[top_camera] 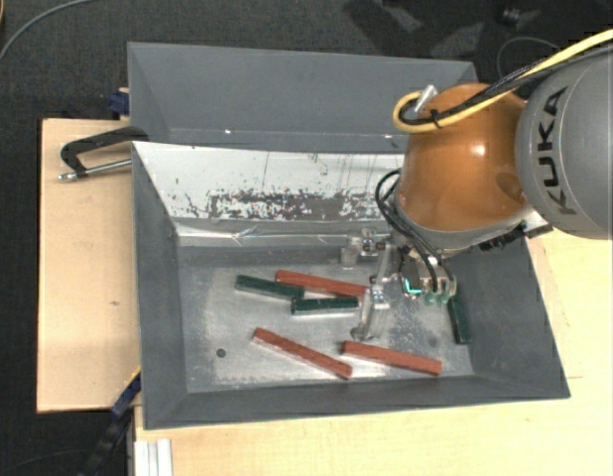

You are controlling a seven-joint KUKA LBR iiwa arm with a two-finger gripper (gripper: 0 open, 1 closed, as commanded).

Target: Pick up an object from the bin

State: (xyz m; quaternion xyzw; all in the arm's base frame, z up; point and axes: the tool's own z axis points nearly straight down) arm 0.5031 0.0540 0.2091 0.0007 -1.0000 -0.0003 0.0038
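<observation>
My gripper hangs low in the middle right of the bin, under the arm's orange cover. Its tip sits at the right end of a short dark green stick and of a red stick lying just above that one. Just below the gripper a second red stick lies flat near the bin's front wall. Nothing shows held in the gripper.
Another green stick lies at the left end of the cluster. A third red stick lies slanted at the front centre. One more green stick rests against the right wall, beside the arm.
</observation>
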